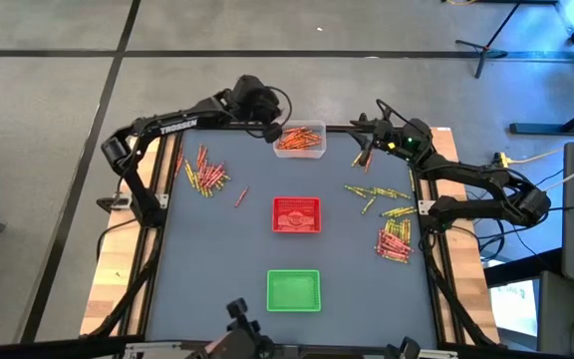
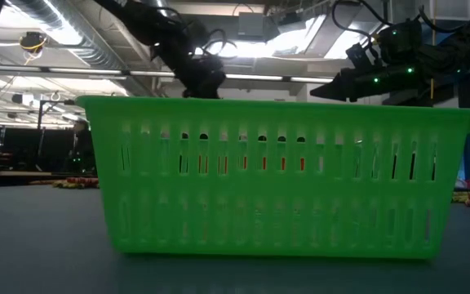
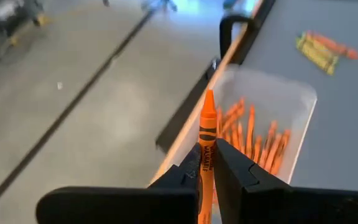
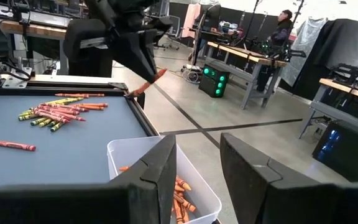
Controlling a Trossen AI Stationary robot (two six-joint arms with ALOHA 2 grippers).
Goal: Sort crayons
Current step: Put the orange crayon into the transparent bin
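Overhead: clear tray [image 1: 301, 140] holds orange crayons [image 1: 297, 139]; red tray [image 1: 296, 214], green tray [image 1: 294, 290] bare.

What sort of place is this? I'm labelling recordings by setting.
Most likely a robotics lab or workshop. The right wrist view shows workbenches loaded with equipment and a person beyond the table; the low view shows exposed ceiling ducts; the high view shows bare concrete floor.
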